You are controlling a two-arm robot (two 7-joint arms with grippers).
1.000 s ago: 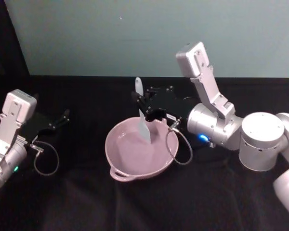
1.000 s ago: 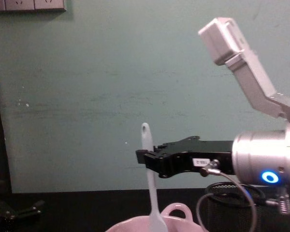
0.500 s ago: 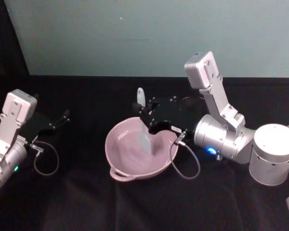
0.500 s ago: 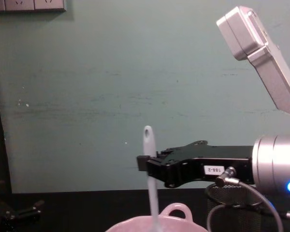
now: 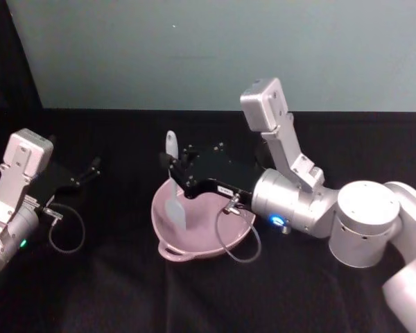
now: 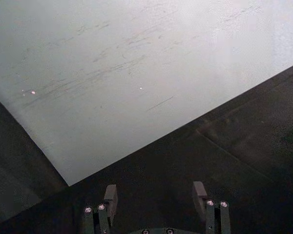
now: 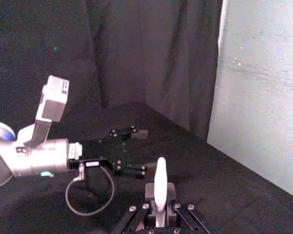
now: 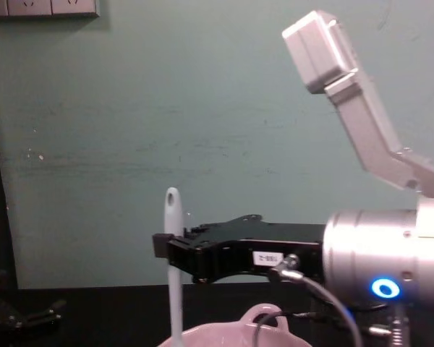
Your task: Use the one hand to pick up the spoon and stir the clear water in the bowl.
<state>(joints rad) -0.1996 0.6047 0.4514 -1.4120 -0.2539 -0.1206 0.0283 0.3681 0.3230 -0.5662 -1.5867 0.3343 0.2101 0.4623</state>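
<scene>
Head view counts one bowl [image 5: 206,239], one spoon [image 5: 175,209] and my two grippers on the black cloth [image 5: 111,291]. My right gripper [image 5: 172,165] reaches in from the right of the frame to just left of centre, its jaws pinching the spoon's thin handle, with a blue light [image 5: 276,220] glowing on the wrist behind it. The spoon stands almost upright, and its flat head dips into the left side of the pink bowl, which sits low in the middle of the frame. In the chest view the handle's holed end rises above my fingers, and one small loop handle [image 8: 264,316] shows on the bowl's rim at the bottom edge. One white label [image 8: 264,258] sits on the right gripper, but I cannot read its writing. My left gripper [image 5: 93,168] lies parked at the left edge, jaws spread apart.
</scene>
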